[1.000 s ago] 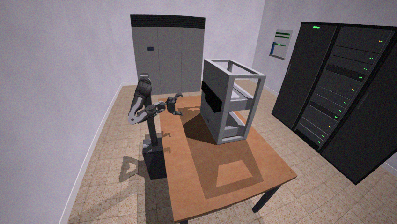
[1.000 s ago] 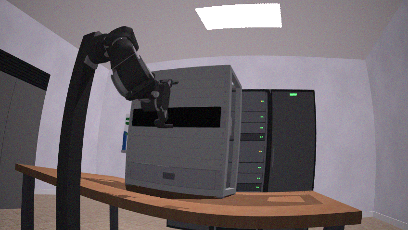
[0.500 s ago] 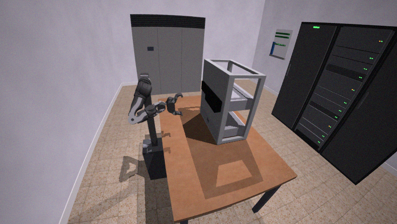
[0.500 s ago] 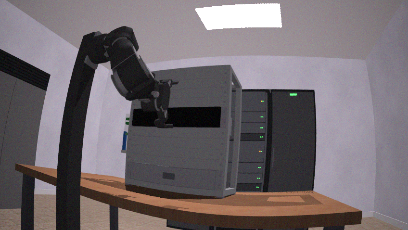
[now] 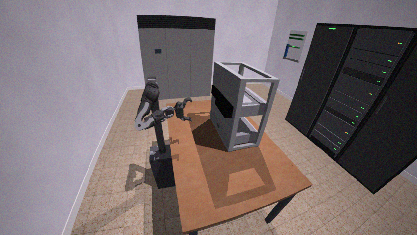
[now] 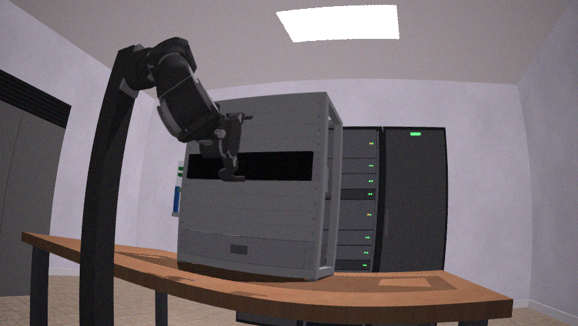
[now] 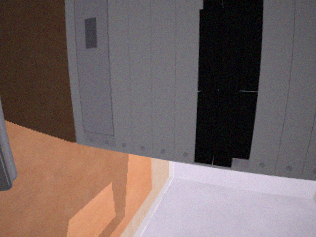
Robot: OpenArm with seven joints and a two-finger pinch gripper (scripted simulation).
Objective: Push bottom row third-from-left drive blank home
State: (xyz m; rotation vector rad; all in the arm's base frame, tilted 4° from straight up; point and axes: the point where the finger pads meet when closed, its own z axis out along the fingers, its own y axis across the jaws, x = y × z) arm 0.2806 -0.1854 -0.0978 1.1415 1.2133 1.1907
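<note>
On the brown surface [image 5: 245,187] stands the grey rack [image 5: 264,115], its front face carrying the black band of the storage chassis [image 6: 275,166]. Single drive blanks, and so the bottom row's third one, cannot be told apart from the dark band in any view. Near that face, apart from it, hangs the tool [image 5: 184,109] with its fingers [image 5: 188,100] spread wide and nothing between them. From the exterior view it overlaps the band's left part. Black server cabinets [image 5: 365,96] line the far wall.
</note>
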